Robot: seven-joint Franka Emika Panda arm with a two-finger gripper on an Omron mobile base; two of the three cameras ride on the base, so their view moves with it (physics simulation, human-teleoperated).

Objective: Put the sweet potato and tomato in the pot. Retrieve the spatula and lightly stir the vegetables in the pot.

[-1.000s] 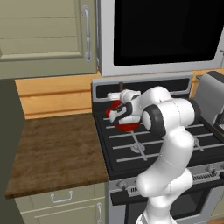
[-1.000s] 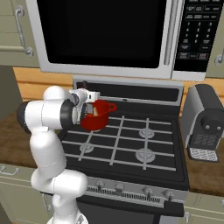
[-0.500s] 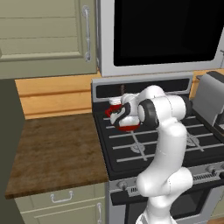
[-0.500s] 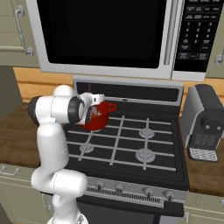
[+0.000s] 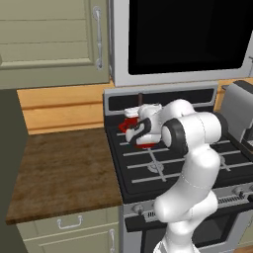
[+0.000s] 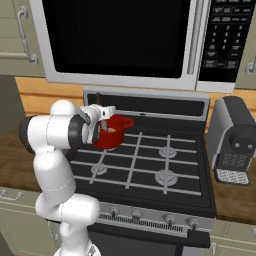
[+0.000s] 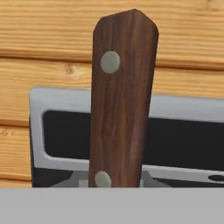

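The stove spreads below and to the right of the pincer, its back panel straight ahead in the hand view. The pot sits on the rear left burner, directly under the pincer, so the tool can reach inside. The spatula stands upright with its brown handle rising in front of the hand camera; the pincer appears closed on it, blade likely down in the pot for stirring.

Even, soft rendered light, no hard shadows; all views sharp, with faint glare on the glossy red pot.
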